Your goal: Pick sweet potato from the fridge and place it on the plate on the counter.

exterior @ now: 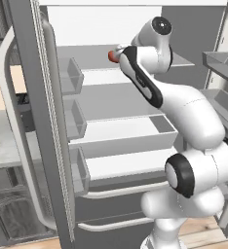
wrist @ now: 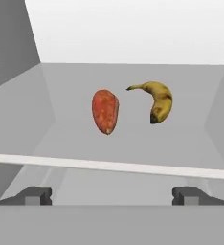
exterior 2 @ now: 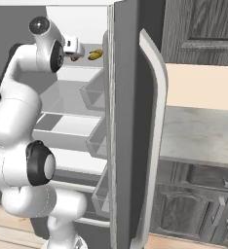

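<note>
The arm is reaching into the open fridge (exterior: 135, 126) at its top shelf, and the hand (wrist: 112, 196) is spread wide with nothing in it, its two dark fingertips (wrist: 35, 195) standing well apart just in front of the shelf's pale front edge. The sweet potato (wrist: 106, 111) lies on that shelf, further in than the edge and roughly on the hand's centre line, with its long axis pointing away from the hand. A banana (wrist: 158, 101) lies near the sweet potato, on the side toward the fridge's right wall.

Several things could go wrong from here, as I judge it. The sweet potato is rounded with tapered ends, so fingers that close near a tip instead of across the thick middle could squeeze it out and send it rolling toward the banana or deeper in. If the hand drifts toward the banana, a finger could clip it. Coming in too low, the fingers would strike the shelf edge. Pulling back out, the arm's elbow passes close to the door bins (exterior: 72, 75), and a bump there could shake the load loose. I cannot see a plate on the counter (exterior 2: 199, 133) beside the fridge.
</note>
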Available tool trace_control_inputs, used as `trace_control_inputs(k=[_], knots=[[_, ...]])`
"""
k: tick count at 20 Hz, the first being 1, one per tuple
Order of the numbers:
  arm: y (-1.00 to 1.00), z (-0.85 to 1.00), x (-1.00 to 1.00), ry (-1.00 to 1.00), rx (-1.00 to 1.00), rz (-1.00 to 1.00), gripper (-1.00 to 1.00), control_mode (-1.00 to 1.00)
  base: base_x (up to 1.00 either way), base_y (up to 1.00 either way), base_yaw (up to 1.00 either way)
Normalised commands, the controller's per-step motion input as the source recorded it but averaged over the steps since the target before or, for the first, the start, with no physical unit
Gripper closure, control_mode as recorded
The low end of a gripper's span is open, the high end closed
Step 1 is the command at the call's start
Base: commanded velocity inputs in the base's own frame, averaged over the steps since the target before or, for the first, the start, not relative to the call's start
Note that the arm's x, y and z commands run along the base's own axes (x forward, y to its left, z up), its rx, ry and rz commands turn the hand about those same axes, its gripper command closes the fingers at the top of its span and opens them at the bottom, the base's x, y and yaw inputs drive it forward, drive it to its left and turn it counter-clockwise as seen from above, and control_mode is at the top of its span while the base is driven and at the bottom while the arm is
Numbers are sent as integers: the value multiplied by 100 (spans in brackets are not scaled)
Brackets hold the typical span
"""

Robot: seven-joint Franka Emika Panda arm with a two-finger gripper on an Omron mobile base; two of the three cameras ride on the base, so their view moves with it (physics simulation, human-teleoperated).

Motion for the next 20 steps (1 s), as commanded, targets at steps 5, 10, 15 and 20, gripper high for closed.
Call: trace_control_inputs(k=[5,10,15,20], knots=[[10,-8,35,0,0,0,-100,-100,0,0,0],[7,-19,19,-3,0,0,-100,-100,0,0,0],[4,-4,27,-1,0,0,-100,-100,0,0,0],[8,0,41,0,0,0,-100,-100,0,0,0]])
